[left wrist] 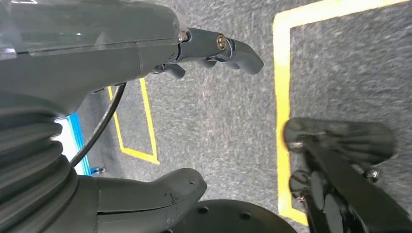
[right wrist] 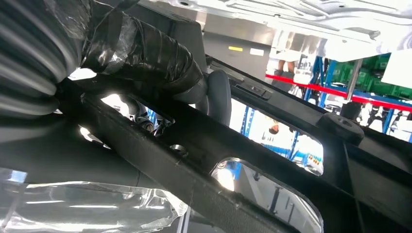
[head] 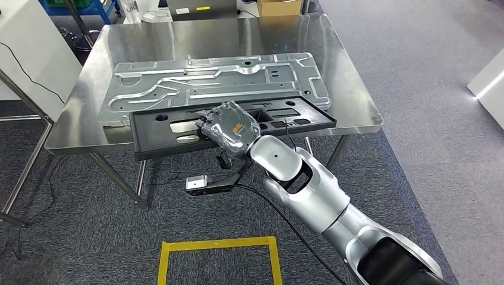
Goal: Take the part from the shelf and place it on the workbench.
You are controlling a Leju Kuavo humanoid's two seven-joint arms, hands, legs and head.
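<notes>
1. Nearest in, the silver right arm point(head: 309, 190) reaches up to the table; its right hand point(head: 230, 127), wrapped in clear film, grips the long black plastic frame with cut-outs point(head: 178, 132)
2. That frame overhangs the near edge of the stainless steel table point(head: 356, 95), beside the embossed grey sheet-metal panel point(head: 214, 80)
3. Push it further on before letting go, I'd say
4. Left hand point(left wrist: 145, 121) hangs over carpet, fingers apart, holding nothing
5. No containers on the table

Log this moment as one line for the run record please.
right hand: grips black part | part: front edge of steel workbench, overhanging | silver panel: behind it | left hand: hangs, holds nothing
</notes>
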